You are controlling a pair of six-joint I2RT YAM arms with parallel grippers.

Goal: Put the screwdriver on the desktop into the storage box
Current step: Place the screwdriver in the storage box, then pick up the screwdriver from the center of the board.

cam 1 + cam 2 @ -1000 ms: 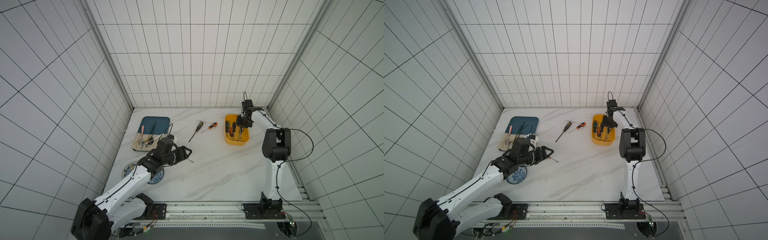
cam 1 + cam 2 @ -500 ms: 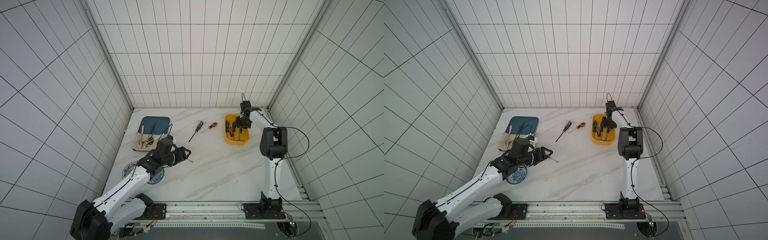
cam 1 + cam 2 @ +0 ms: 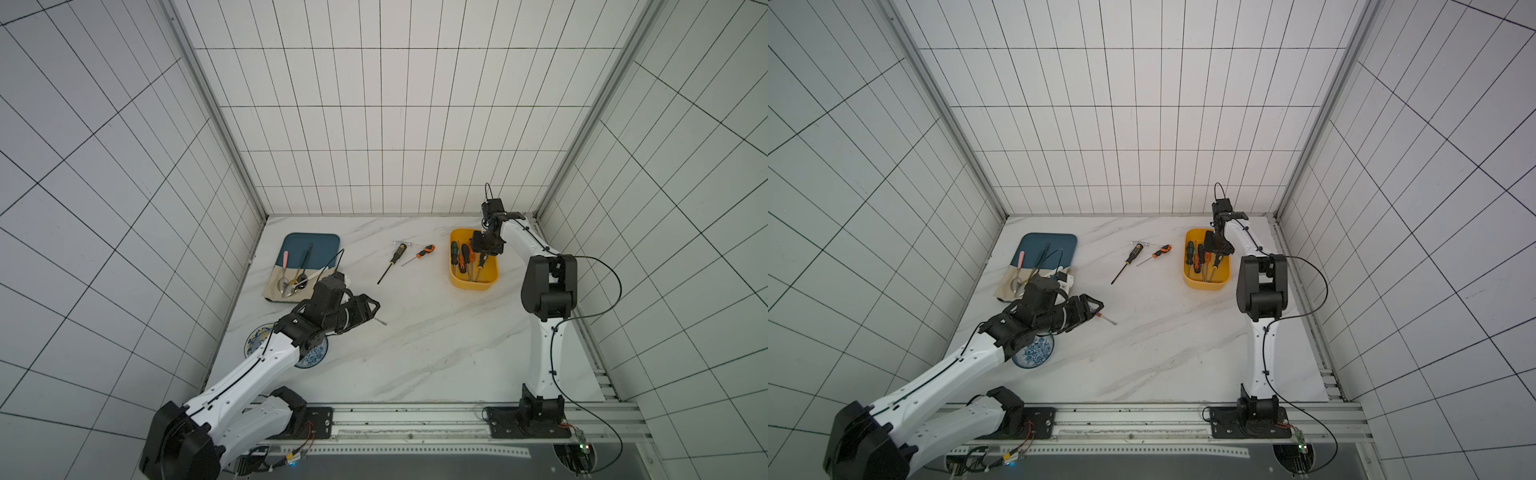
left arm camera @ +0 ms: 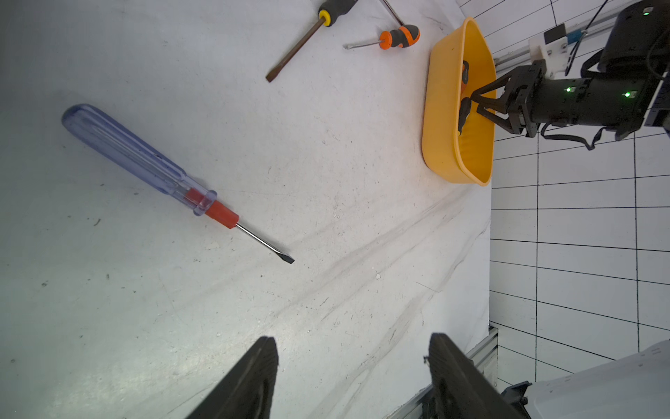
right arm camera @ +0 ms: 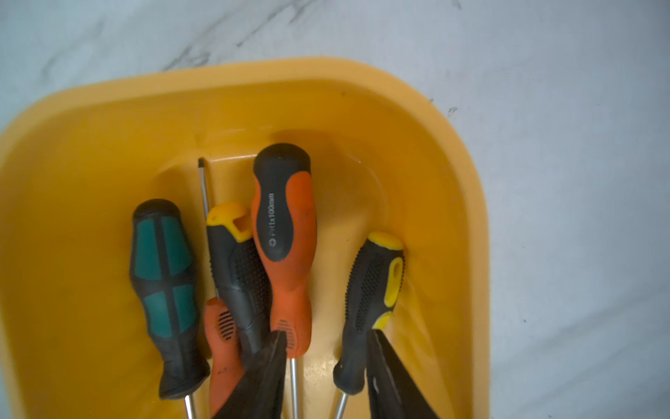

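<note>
The storage box (image 3: pixel 473 285) stands right of centre in a top view, on the surface (image 3: pixel 415 353), with several screwdrivers (image 3: pixel 454 252) in it. Two screwdrivers (image 3: pixel 399 252) lie just left; a tray (image 3: pixel 321 245) sits farther left.

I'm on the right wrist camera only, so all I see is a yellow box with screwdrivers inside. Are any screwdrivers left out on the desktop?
Observer: Yes, at least three lie on the desktop, outside the storage box.
Operator: Where is the other arm?
Observer: The left hand hovers open near a clear-handled screwdriver, not touching it.
Operator: And the other two?
Observer: A black-and-yellow-handled screwdriver and a short orange-and-grey screwdriver lie between the blue tray and the box.
</note>
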